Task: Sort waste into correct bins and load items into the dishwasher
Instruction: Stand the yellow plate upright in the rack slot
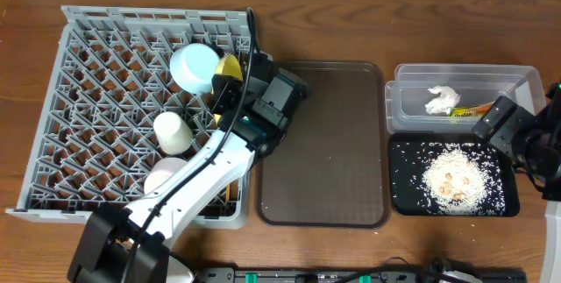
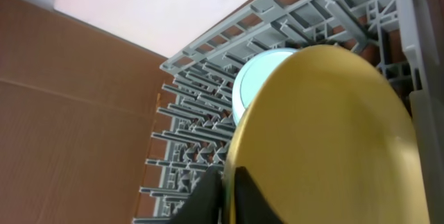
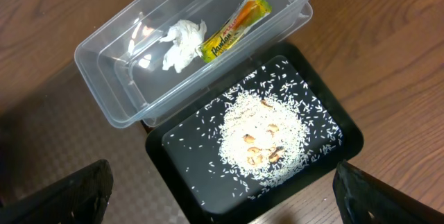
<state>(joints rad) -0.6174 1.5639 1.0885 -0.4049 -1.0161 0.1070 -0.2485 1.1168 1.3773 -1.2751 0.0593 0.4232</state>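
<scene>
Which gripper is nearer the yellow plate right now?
Left. The left gripper pinches the rim of the yellow plate in the dish rack. The right gripper hangs open above the black tray, on the far side of the brown serving tray.

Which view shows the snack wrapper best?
Right wrist: the yellow-and-orange snack wrapper lies whole and unblocked in the clear container, beside the napkin, lettering visible. Overhead shows it tiny, with no lettering legible. Left wrist doesn't show it.

"Pandan" on the snack wrapper (image 3: 232, 26)
</scene>
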